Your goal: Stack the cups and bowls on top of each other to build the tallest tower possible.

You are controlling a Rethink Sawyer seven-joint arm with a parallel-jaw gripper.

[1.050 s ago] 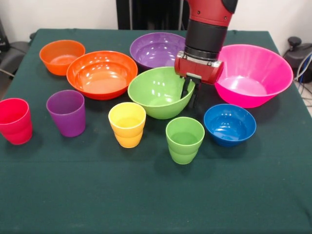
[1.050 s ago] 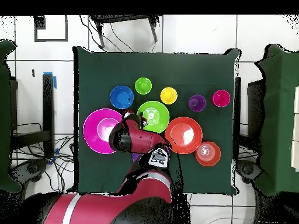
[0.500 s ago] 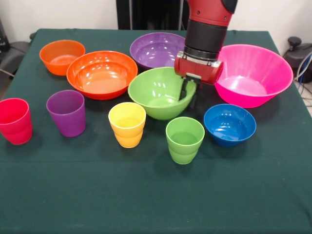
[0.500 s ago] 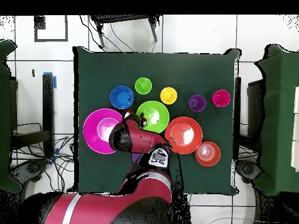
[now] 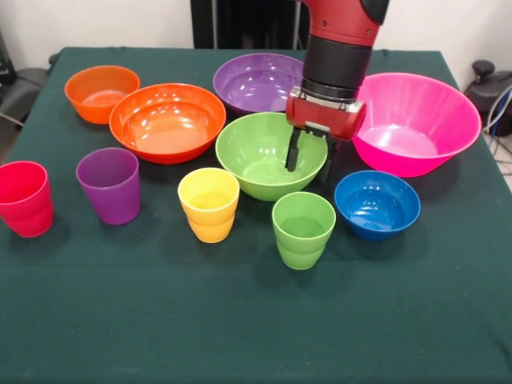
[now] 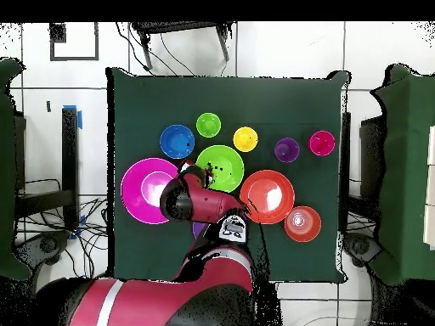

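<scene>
- The gripper hangs at centre frame in the front view, its two fingers apart and straddling the right rim of the green bowl: one finger inside, one outside, holding nothing.
- All bowls sit upright and separate on the table; no tower stands.
- Pink bowl at right, purple bowl at upper centre behind the arm, big orange bowl left of centre, small orange bowl at upper left, blue bowl at lower right of the group.
- The cups stand upright in a loose row in front: red cup at the left edge, purple cup, yellow cup, green cup.
- In the overhead view the arm covers most of the purple bowl.
</scene>
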